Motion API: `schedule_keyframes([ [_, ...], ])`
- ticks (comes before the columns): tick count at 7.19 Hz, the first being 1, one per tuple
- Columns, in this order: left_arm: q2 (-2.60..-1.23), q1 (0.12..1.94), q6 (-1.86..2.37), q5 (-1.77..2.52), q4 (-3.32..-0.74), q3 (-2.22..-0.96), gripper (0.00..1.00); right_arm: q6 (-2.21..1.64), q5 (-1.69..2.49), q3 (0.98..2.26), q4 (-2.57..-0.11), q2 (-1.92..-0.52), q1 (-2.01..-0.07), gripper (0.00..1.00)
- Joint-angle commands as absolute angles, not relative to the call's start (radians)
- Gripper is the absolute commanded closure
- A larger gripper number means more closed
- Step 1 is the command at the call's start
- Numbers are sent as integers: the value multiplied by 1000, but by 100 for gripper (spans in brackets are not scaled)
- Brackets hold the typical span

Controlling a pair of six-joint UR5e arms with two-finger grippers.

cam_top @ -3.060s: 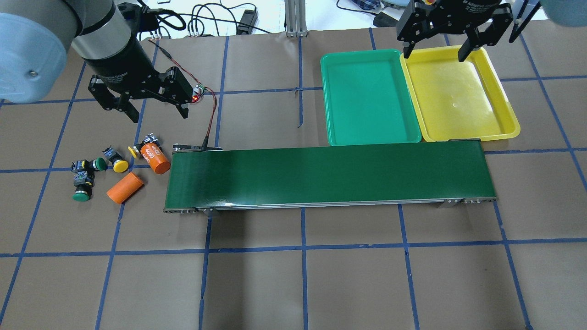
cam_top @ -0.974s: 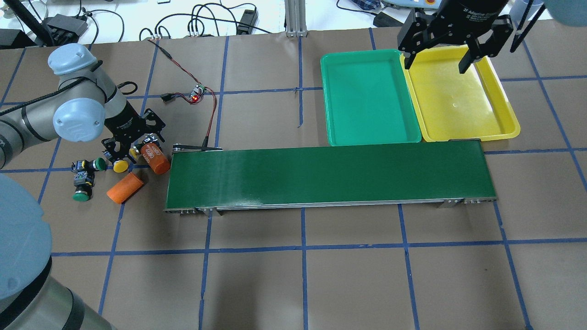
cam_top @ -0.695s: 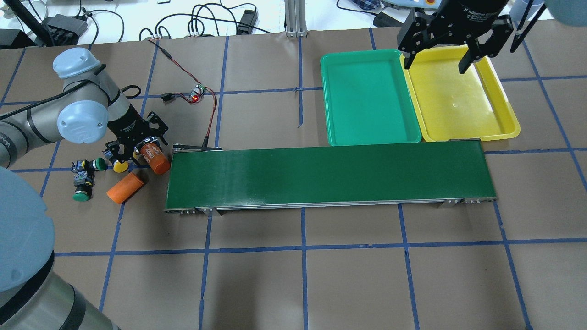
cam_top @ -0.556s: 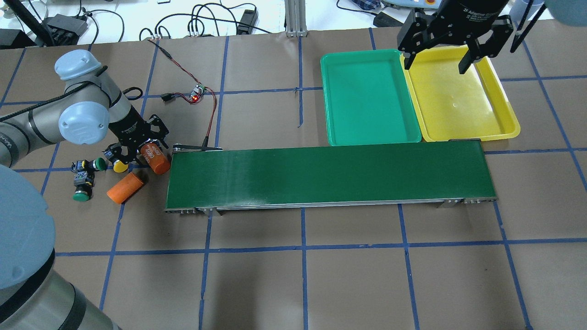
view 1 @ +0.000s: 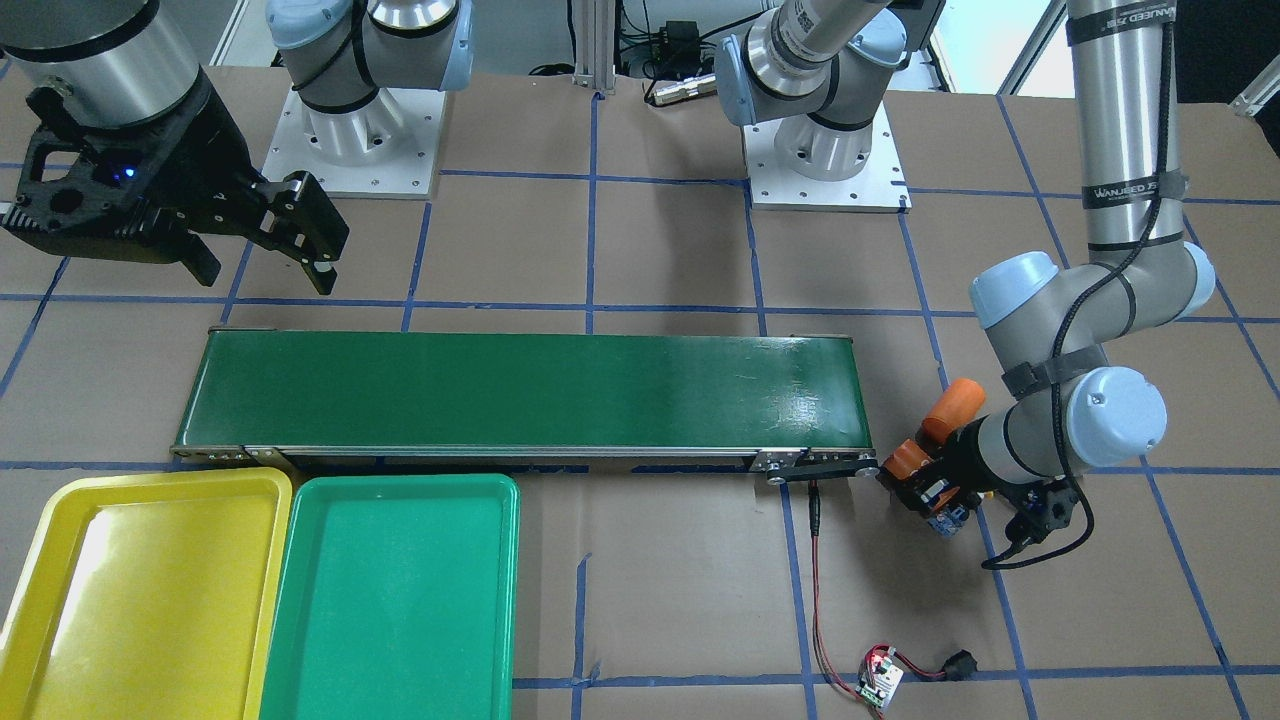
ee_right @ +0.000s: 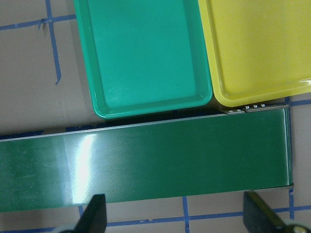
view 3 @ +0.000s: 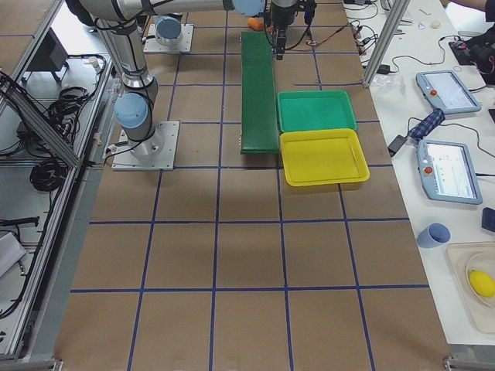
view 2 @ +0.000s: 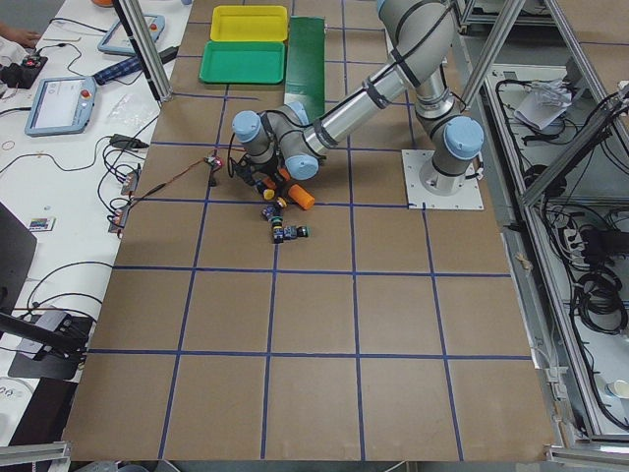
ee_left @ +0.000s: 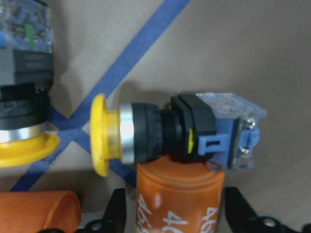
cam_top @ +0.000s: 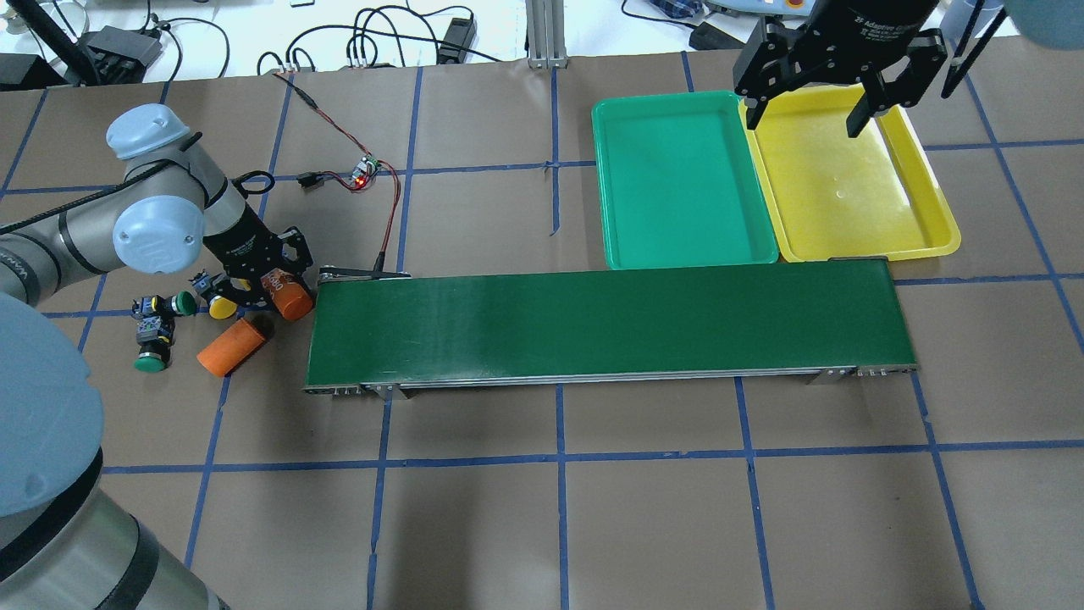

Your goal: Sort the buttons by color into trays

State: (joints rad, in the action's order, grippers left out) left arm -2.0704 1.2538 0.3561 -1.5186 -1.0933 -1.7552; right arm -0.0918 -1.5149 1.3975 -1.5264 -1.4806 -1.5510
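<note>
The left gripper [cam_top: 254,286] is down at the table with its fingers [ee_left: 117,213] on either side of the orange cylinder [ee_left: 180,199] marked "4680". Each finger is right by one of its sides, and I cannot tell whether they touch it. Just past the fingertips a yellow button [ee_left: 165,133] lies on its side against the cylinder's end, its cap toward one finger's side and its grey-blue body toward the other. Outside the finger on the cap side lie a second yellow button [ee_left: 24,116], near the first but apart from it, and a plain orange cylinder [ee_left: 39,211]. Farther out on that side a green button [cam_top: 176,303] and another green button [cam_top: 151,352] lie close together on the table. On the fingers' opposite side the belt [cam_top: 593,322] begins.

The right gripper [cam_top: 803,106] hangs in the air, its fingers [ee_right: 95,211] wide apart and holding nothing. Below the fingertips is the belt's other end. Just beyond them the green tray [cam_top: 677,178] and the yellow tray [cam_top: 847,195] sit rim to rim against the belt's edge. All four buttons lie well apart from both trays.
</note>
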Motion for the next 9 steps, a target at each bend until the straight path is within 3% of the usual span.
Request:
schedule_keyframes([
  [1, -2030, 1246, 192, -1522, -1112, -1743, 100, -92, -1519, 1399, -1523, -1485, -1551, 0],
  [3, -1964, 1249, 161, -1529, -1176, -1718, 100, -92, -1522, 1399, -1519, -1485, -1551, 0],
  [5, -1918, 1272, 374, -1499, -1406, -1655, 100, -103, -1522, 1399, -1519, -1486, -1552, 0],
  [9, -1888, 1384, 818, -1330, -1396, -1779, 100, -103, -1523, 1399, -1517, -1486, -1552, 0],
])
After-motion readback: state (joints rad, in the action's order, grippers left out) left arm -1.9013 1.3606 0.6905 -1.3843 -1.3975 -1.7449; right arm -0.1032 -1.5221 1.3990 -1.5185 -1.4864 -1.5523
